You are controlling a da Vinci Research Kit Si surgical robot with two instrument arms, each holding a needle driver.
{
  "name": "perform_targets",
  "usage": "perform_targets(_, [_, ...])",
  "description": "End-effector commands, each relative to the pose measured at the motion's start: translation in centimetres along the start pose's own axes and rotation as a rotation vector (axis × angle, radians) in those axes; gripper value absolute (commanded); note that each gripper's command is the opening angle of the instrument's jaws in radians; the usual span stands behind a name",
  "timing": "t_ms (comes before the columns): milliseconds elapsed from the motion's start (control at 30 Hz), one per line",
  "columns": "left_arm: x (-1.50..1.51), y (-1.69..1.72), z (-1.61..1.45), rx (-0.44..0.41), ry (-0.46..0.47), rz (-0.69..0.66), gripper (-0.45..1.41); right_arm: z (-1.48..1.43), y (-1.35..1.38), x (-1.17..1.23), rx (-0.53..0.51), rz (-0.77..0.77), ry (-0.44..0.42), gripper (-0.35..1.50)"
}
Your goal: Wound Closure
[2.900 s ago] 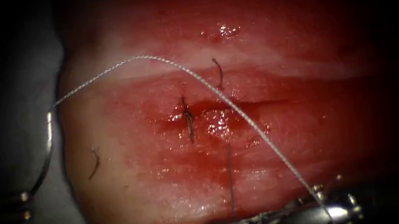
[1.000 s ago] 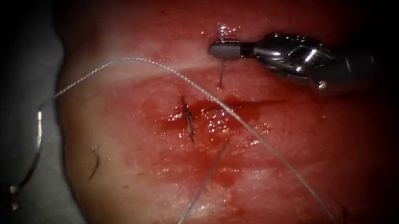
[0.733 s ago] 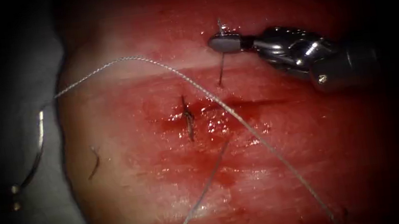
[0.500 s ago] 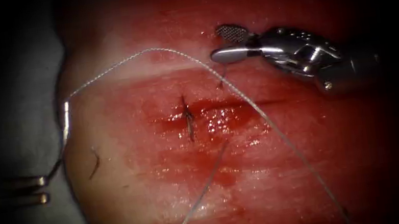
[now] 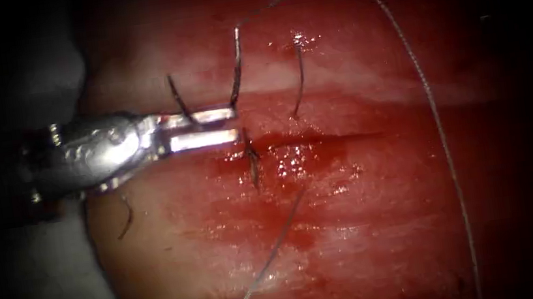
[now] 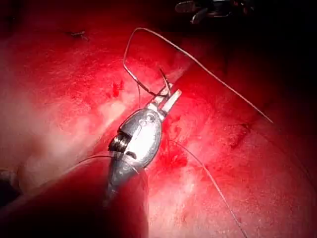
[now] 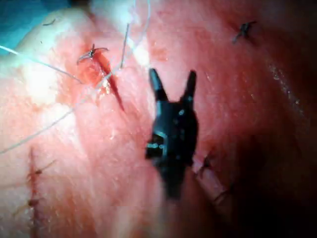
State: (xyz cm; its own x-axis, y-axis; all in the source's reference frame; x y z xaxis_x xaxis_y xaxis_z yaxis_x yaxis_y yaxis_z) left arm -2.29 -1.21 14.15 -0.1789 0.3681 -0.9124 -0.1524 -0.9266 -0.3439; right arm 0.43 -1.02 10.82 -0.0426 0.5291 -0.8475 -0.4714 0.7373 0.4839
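Observation:
My left tool (image 5: 233,123) reaches in from the left and is shut on the curved needle (image 5: 235,71) near the middle of its curve. Both needle ends point up, free of the tissue (image 5: 380,176). The jaws stand at the left end of the cut (image 5: 320,139), just above a tied stitch (image 5: 252,161). The thread (image 5: 431,107) runs from the needle's tail up and arcs down the right side. In the left wrist view the same tool (image 6: 171,97) grips the needle. My right tool (image 7: 173,82) hovers over the tissue, open and holding nothing.
A short dark thread end (image 5: 299,76) stands up from the tissue above the cut. Another loose strand (image 5: 270,259) lies below the cut, running toward the front edge. Red fluid (image 5: 290,222) wets the tissue around the cut. A small cut thread end (image 5: 126,219) lies at the left.
The right tool opened, let go of the short thread end and left the endoscope view. The left tool carried the needle rightward to the cut's left end, swinging the thread up and right.

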Motion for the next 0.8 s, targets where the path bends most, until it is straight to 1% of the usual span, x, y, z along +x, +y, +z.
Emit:
perform_targets(33, [-0.19, -0.13, 0.19, 0.032, -0.104, 0.006, -0.45, -0.18, -0.04, -0.12, -0.018, 0.001, -0.015, 1.23])
perform_targets(67, [-0.24, -0.22, 0.24, 0.041, -0.127, 0.007, -0.45, -0.22, -0.05, -0.12, -0.025, -0.002, -0.018, 1.23])
perform_targets(100, [-0.37, -0.43, 0.33, 0.061, -0.160, 0.005, -0.45, -0.26, -0.08, -0.14, -0.038, -0.006, -0.021, 1.23])
perform_targets(133, [-0.43, -0.51, 0.35, 0.068, -0.169, 0.007, -0.45, -0.27, -0.10, -0.15, -0.043, -0.008, -0.022, 1.23])
perform_targets(167, [-0.59, -0.71, 0.38, 0.077, -0.198, 0.017, -0.45, -0.28, -0.15, -0.18, -0.049, -0.011, -0.021, 1.23])
perform_targets(233, [-0.74, -0.86, 0.39, 0.093, -0.225, 0.028, -0.45, -0.26, -0.20, -0.20, -0.055, -0.013, -0.018, 1.23])
perform_targets(267, [-0.94, -0.98, 0.42, 0.112, -0.246, 0.026, -0.45, -0.23, -0.23, -0.23, -0.057, -0.015, -0.018, 1.23])
perform_targets(300, [-1.03, -1.00, 0.44, 0.113, -0.256, 0.004, -0.45, -0.21, -0.25, -0.24, -0.060, -0.016, -0.018, 1.23])
perform_targets(333, [-1.16, -1.02, 0.49, 0.103, -0.264, -0.050, 0.14, -0.19, -0.27, -0.25, -0.062, -0.017, -0.017, 1.25])
perform_targets(367, [-1.24, -1.03, 0.52, 0.096, -0.271, -0.101, 0.50, -0.17, -0.29, -0.26, -0.066, -0.019, -0.016, 1.26])
perform_targets(400, [-1.42, -1.04, 0.58, 0.103, -0.279, -0.148, 0.65, -0.11, -0.34, -0.30, -0.065, -0.023, -0.015, 1.30])
perform_targets(467, [-1.55, -1.02, 0.58, 0.106, -0.282, -0.145, 0.80, -0.03, -0.41, -0.36, -0.055, -0.030, -0.017, 1.30])
perform_targets(500, [-1.56, -1.00, 0.56, 0.104, -0.282, -0.149, 0.87, 0.00, -0.43, -0.38, -0.053, -0.032, -0.021, 1.30])
perform_targets(567, [-1.54, -0.98, 0.51, 0.097, -0.284, -0.151, 0.95, 0.05, -0.47, -0.42, -0.044, -0.043, -0.027, 1.30])
perform_targets(633, [-1.45, -0.98, 0.43, 0.086, -0.277, -0.159, 1.14, 0.09, -0.50, -0.46, -0.038, -0.042, -0.030, 1.30])
perform_targets(667, [-1.30, -1.00, 0.31, 0.086, -0.276, -0.172, 1.26, 0.11, -0.52, -0.49, -0.035, -0.046, -0.027, 1.30])
perform_targets(700, [-1.22, -1.02, 0.23, 0.084, -0.276, -0.166, 1.32, 0.12, -0.53, -0.51, -0.033, -0.047, -0.025, 1.30])
perform_targets(733, [-1.05, -1.05, 0.03, 0.089, -0.284, -0.127, 1.39, 0.13, -0.55, -0.54, -0.030, -0.044, -0.025, 1.30])
perform_targets(767, [-0.98, -1.07, -0.06, 0.104, -0.293, -0.115, 1.39, 0.14, -0.55, -0.55, -0.030, -0.045, -0.025, 1.28])
perform_targets(800, [-0.85, -1.10, -0.24, 0.134, -0.318, -0.059, 1.39, 0.14, -0.57, -0.57, -0.026, -0.041, -0.026, 1.28])
